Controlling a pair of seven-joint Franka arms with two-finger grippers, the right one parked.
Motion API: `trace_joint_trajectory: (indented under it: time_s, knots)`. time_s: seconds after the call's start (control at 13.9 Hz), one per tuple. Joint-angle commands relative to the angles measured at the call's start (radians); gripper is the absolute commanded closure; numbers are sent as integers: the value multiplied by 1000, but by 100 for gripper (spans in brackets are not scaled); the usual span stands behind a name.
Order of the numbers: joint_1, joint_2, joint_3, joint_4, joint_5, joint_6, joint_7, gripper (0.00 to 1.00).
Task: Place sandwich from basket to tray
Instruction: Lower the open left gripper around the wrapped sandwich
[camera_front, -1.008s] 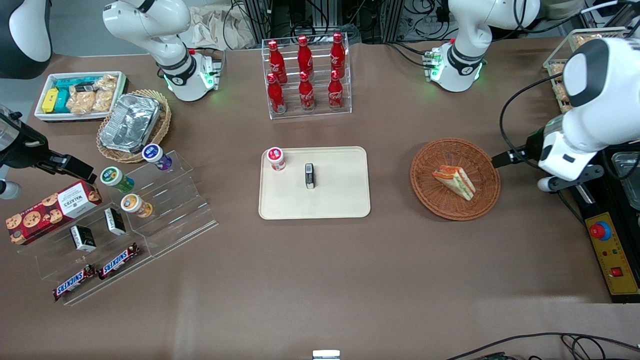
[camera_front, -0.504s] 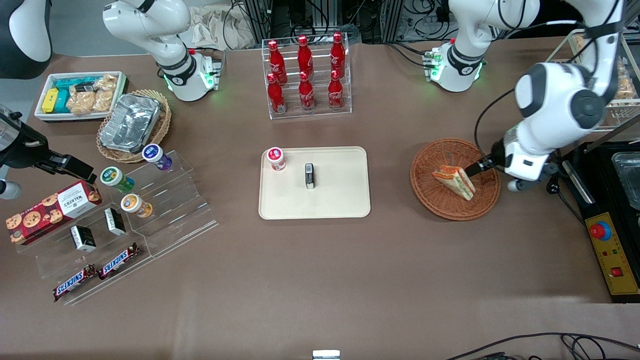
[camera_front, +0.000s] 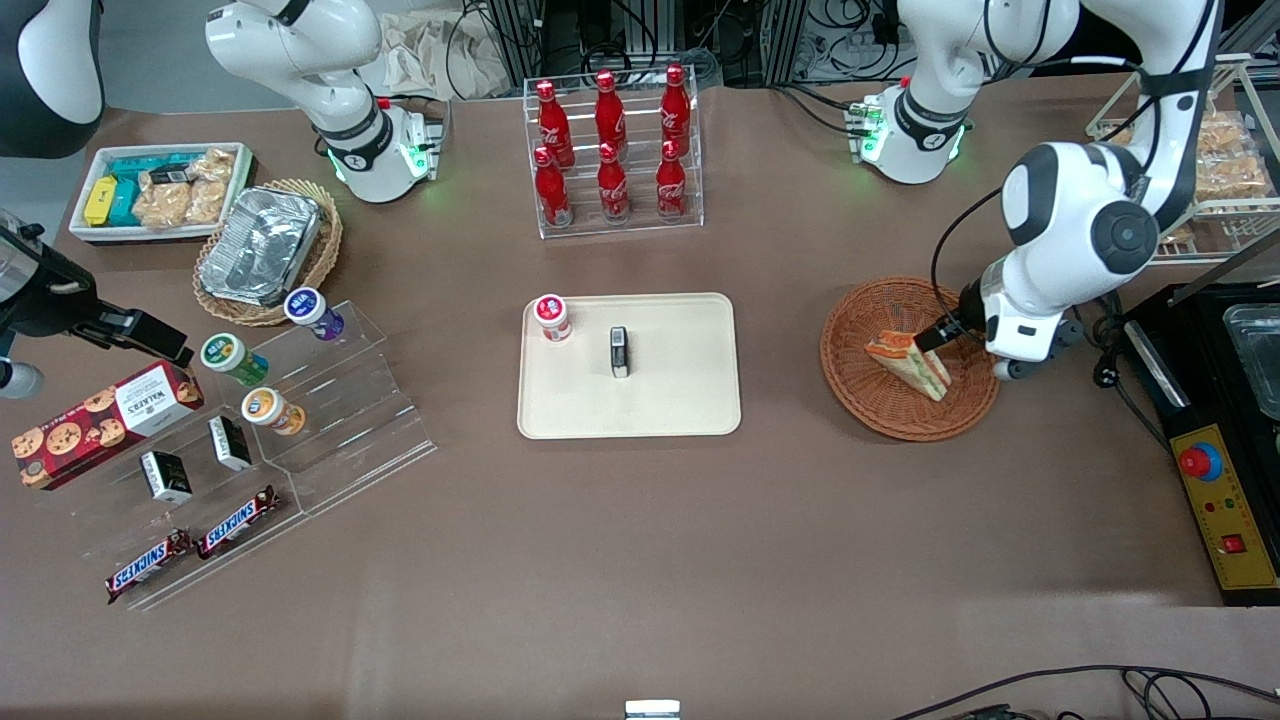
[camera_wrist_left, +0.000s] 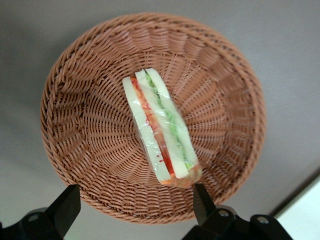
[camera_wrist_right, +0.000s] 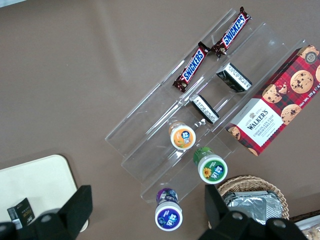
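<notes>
The sandwich (camera_front: 908, 364) (camera_wrist_left: 160, 130), a wrapped wedge of pale bread with red and green layers, lies in the round reddish-brown wicker basket (camera_front: 880, 420) (camera_wrist_left: 85, 135). My left gripper (camera_front: 935, 338) (camera_wrist_left: 134, 207) hangs open well above the basket. Its two dark fingers (camera_wrist_left: 65, 207) stand wide apart over the basket's rim, touching nothing. The cream tray (camera_front: 680, 400) lies at the table's middle, apart from the basket. It carries a small red-capped jar (camera_front: 551, 317) and a small dark box (camera_front: 620, 351).
A clear rack of red cola bottles (camera_front: 610, 150) stands farther from the camera than the tray. A stepped acrylic shelf (camera_front: 300, 420) with snacks, a foil-filled tan basket (camera_front: 265, 250) and a white bin (camera_front: 160, 190) lie toward the parked arm's end. A yellow control box (camera_front: 1225, 510) sits beside the basket.
The left arm has swung in from the working arm's end of the table. Its gripper has come from the basket's edge to above the sandwich. The sandwich has not moved.
</notes>
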Motion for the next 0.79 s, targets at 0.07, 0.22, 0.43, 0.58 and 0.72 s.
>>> trace_joint_trajectory:
  time_s: [0.07,0.22,0.43,0.58,0.72]
  knots:
    - [-21,77,6,19,-9,25,-75,1]
    - [-21,97,0,21,-10,66,-137,1]
    - [-21,108,-4,21,-10,84,-175,2]
    - [-19,88,-3,26,-9,74,-168,2]
    - [-15,74,-1,41,-9,69,-172,2]
